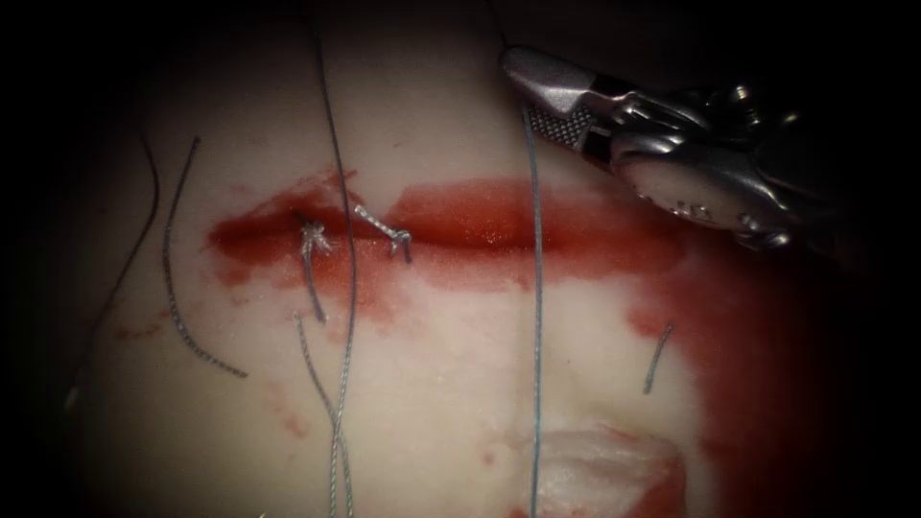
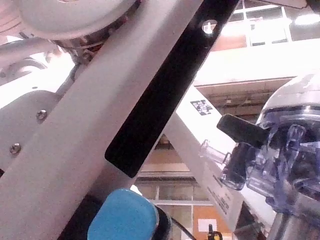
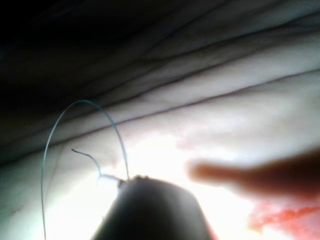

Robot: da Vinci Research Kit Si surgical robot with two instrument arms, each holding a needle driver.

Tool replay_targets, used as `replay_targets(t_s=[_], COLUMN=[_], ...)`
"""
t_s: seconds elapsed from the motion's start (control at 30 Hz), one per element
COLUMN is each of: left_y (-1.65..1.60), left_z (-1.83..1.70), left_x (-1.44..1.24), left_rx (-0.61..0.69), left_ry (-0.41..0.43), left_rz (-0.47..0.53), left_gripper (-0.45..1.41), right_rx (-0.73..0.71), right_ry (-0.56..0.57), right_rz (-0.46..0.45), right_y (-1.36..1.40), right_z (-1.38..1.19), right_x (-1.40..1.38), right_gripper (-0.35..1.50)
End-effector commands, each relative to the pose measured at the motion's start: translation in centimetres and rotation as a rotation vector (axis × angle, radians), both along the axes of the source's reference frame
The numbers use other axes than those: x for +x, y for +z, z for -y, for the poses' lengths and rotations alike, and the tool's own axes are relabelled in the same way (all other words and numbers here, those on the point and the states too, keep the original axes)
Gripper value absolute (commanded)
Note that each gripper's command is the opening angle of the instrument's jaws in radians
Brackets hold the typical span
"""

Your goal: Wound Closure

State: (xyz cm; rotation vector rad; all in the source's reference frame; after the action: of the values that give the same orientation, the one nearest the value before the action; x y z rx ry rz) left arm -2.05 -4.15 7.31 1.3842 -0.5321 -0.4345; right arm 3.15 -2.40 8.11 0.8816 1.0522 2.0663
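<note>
Right tool (image 1: 547, 101) sits closest to the endoscope, reaching toward the cut (image 1: 460, 230) from the far side of it. Its jaws stand parted, with the toothed inner face of one exposed; a thread (image 1: 536, 317) runs from just beside that face straight across the cut and off toward the near edge of the tissue (image 1: 432, 384). I cannot tell whether the thread is pinched deeper in the jaws or merely lies against them. To the left of the tool, well apart from it, two knots (image 1: 315, 240) sit on the cut with tails trailing down, and cut ends (image 1: 187, 278) lie loose farther left; a short piece (image 1: 658, 357) lies below the tool, on the right. Red fluid (image 1: 499, 221) covers the cut beneath the tool tip. No needle identified. Risk, as a judgement: with the jaws apart, the thread could slip free, or snag on the teeth and fray if tension comes on it. In the right wrist view the thread (image 3: 85, 115) arcs in a loop off the tool's end (image 3: 150, 200), slack that the endoscope view hides. The left wrist view gives robot structure and room background.
</note>
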Motion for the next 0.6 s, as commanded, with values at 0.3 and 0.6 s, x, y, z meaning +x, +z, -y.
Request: replay_targets(t_s=[0.3,0.6], left_y=[0.01,0.32], left_z=[-0.12,-1.09], left_x=[-0.06,0.13], left_rx=[-0.036,-0.114], left_ry=[-0.049,-0.554], left_rz=[0.01,-0.159], left_gripper=[0.17,1.17], right_rx=[-0.001,0.11], right_ry=[-0.124,-0.467], right_rz=[-0.047,-0.106], right_y=[0.01,-0.3], right_z=[-0.11,0.45], right_x=[0.08,0.12], right_gripper=[-0.35,-0.35])
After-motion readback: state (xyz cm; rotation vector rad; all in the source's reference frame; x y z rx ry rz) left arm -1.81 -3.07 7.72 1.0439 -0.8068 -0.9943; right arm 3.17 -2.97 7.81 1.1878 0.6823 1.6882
